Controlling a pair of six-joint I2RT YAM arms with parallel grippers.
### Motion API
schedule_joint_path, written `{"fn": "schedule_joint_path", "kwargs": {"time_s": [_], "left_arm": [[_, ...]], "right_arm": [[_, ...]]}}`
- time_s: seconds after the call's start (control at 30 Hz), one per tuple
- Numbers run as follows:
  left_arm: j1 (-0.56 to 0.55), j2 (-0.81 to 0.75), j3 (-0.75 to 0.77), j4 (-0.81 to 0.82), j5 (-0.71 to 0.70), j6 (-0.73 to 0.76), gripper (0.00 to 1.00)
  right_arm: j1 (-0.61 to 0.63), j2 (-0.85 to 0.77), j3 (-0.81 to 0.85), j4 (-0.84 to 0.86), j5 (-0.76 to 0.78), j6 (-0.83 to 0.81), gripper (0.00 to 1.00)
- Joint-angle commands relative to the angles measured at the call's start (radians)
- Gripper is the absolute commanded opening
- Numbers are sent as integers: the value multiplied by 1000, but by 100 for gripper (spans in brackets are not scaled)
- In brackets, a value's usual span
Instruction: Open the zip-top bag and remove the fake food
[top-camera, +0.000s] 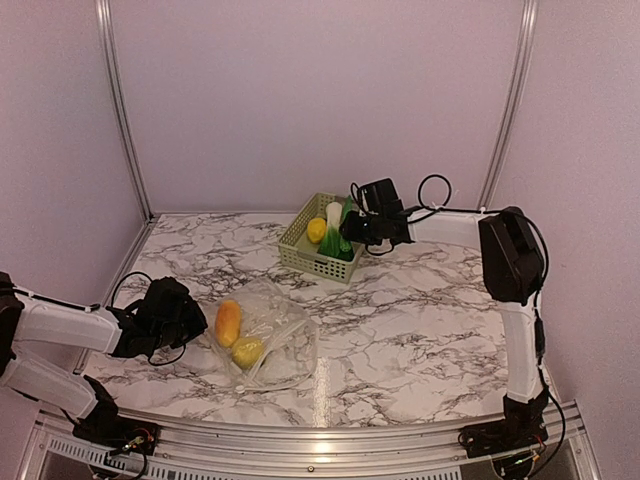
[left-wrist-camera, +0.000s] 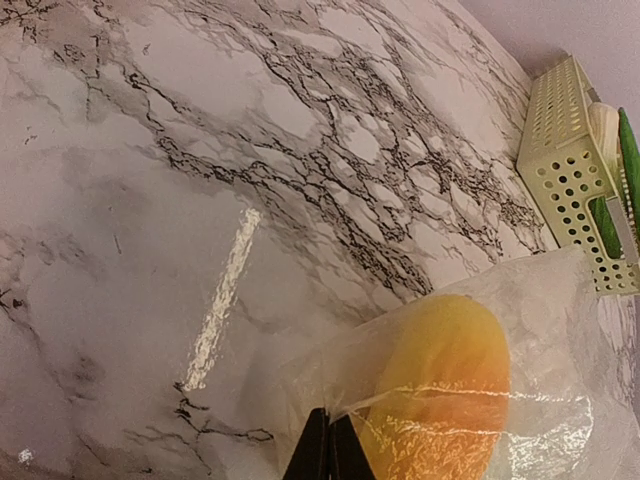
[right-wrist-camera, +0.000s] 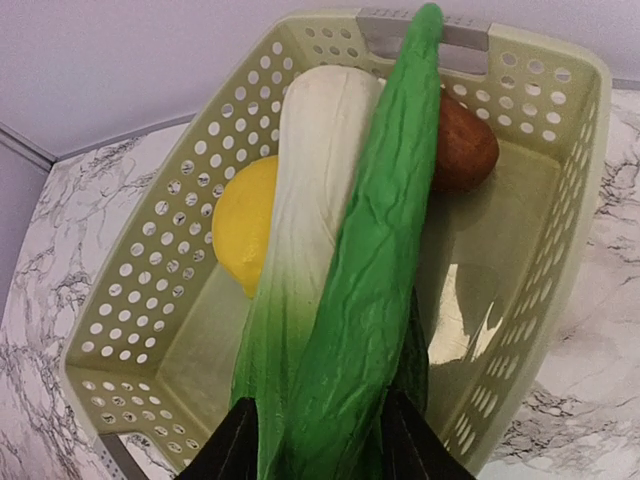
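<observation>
The clear zip-top bag (top-camera: 270, 340) lies on the marble table near the front, with the orange-yellow mango (top-camera: 228, 322) and a yellow lemon (top-camera: 247, 351) inside. My left gripper (top-camera: 188, 318) is shut on the bag's left edge; in the left wrist view its tips (left-wrist-camera: 330, 450) pinch the plastic (left-wrist-camera: 560, 300) beside the mango (left-wrist-camera: 440, 380). My right gripper (top-camera: 348, 228) hovers over the pale green basket (top-camera: 300, 255). Its fingers (right-wrist-camera: 328, 445) stand apart around the long green pod (right-wrist-camera: 390, 220), which lies on the white-green leafy vegetable (right-wrist-camera: 320, 170). A lemon (right-wrist-camera: 240, 235) and the brown piece (right-wrist-camera: 465, 145) lie in the basket too.
The basket (right-wrist-camera: 590, 150) stands at the back middle of the table, and its corner shows in the left wrist view (left-wrist-camera: 565, 160). Walls close in the table at the back and both sides. A metal rail (top-camera: 320, 440) runs along the front edge.
</observation>
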Motion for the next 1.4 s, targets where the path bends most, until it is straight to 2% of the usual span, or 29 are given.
{"fn": "schedule_joint_path", "kwargs": {"time_s": [0.0,0.23,0.27,0.37,0.4,0.47,0.7,0.93,1.13,1.23,1.37], "left_arm": [[5,-1,-9,-25,-20,9,0],[5,4,-7,-20,-15,8,0],[5,5,-8,-19,-14,8,0],[5,4,-7,-18,-10,8,0],[5,3,-7,-18,-9,8,0],[5,-1,-7,-20,-8,8,0],[5,-13,-10,-28,-2,8,0],[5,-31,-22,-28,0,-1,0],[5,-52,-22,-49,0,0,0],[5,-56,-23,-47,1,1,0],[5,-53,-24,-47,15,4,0]], "right_arm": [[-10,-10,24,-16,-32,18,44],[-10,-93,-51,25,-82,-1,59],[-10,-113,-70,38,-94,-10,66],[-8,-185,-159,91,-125,-36,73],[-8,-211,-190,114,-135,-44,82],[-7,-266,-247,167,-176,-63,85],[33,-471,-500,299,-328,-150,77],[170,-679,-767,370,-365,-181,67],[295,-801,-949,405,-360,-192,53],[367,-813,-1030,461,-346,-210,50],[427,-741,-1095,558,-325,-251,48]]}}
